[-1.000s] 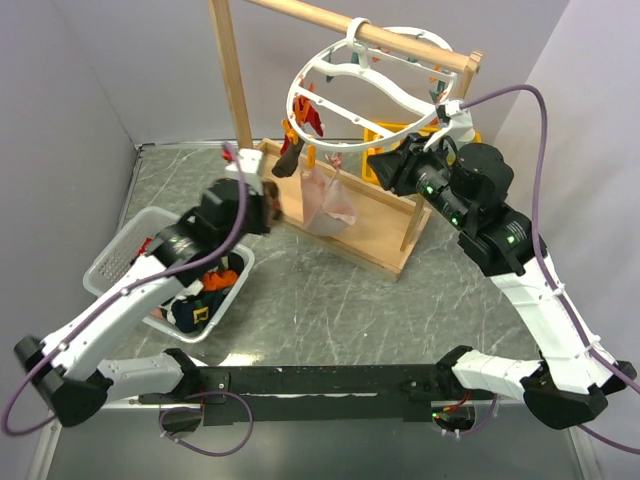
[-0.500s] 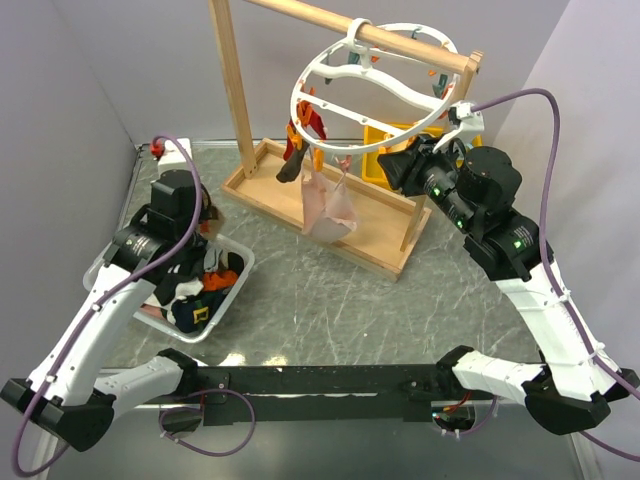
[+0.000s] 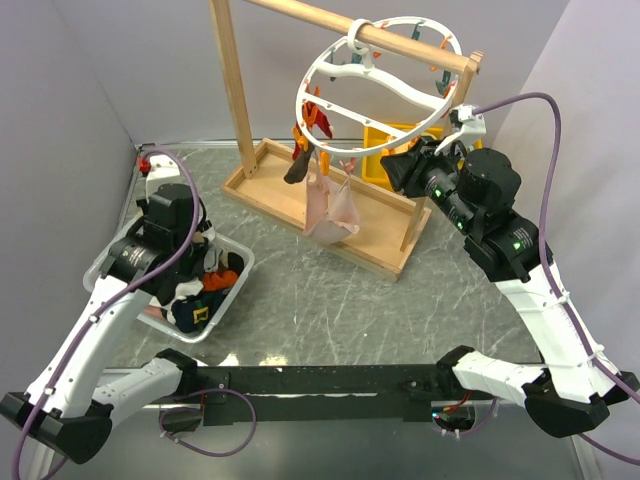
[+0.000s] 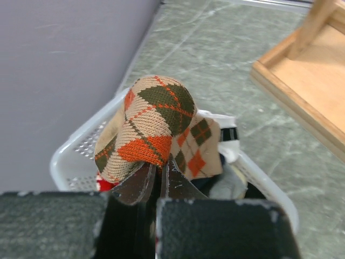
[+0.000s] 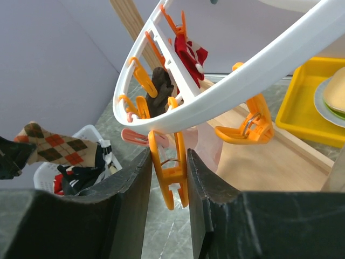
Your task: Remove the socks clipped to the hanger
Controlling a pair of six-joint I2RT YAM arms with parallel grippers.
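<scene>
The hanger (image 3: 312, 76), a white ring with spokes, hangs from the wooden rod. A pale pink sock (image 3: 331, 206), a dark sock (image 3: 297, 166) and a red sock (image 3: 318, 120) are clipped to it. My right gripper (image 5: 168, 156) is at the ring's right side (image 3: 396, 166), shut on an orange clip (image 5: 171, 178) that carries no sock. My left gripper (image 4: 159, 168) hangs over the white basket (image 3: 118, 256), shut on a tan argyle sock (image 4: 153, 121) with orange and olive diamonds. In the right wrist view the red sock (image 5: 192, 54) and the dark sock (image 5: 160, 86) hang further along the ring (image 5: 253, 73).
The basket (image 4: 69, 156) holds several loose socks. The wooden rack has a tall post (image 3: 229, 85) and a tray-like base (image 3: 375, 243) under the hanger. A yellow tray (image 5: 308, 94) with a plate sits behind the rack. Grey walls close in left and right.
My left arm has swung from beside the rack back to the left, carrying the argyle sock over the basket. The hanger has swayed slightly. My right gripper stays on the clip.
</scene>
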